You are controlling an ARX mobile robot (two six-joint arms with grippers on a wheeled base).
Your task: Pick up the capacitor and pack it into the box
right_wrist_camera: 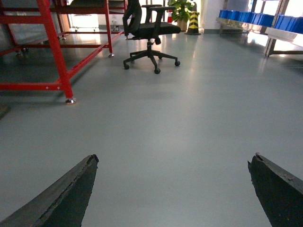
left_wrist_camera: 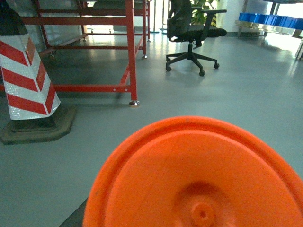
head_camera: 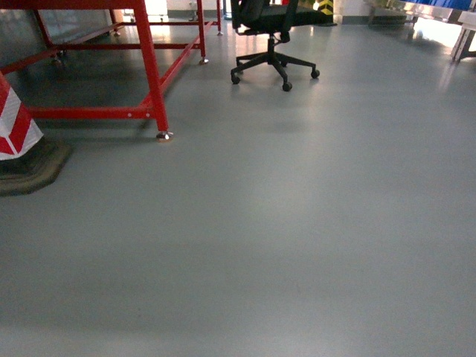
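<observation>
Floor [head_camera: 282, 245] only ahead of my right gripper [right_wrist_camera: 173, 189], spread empty; left gripper holds an orange plastic disc. I'd drive on, hunting the box.

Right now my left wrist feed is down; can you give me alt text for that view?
A large orange plastic disc fills the lower half of the left wrist view, hiding the gripper. Beyond it lies grey floor with a red-and-white striped post on a dark base at left, a red metal frame behind it, and a black office chair farther back.
</observation>
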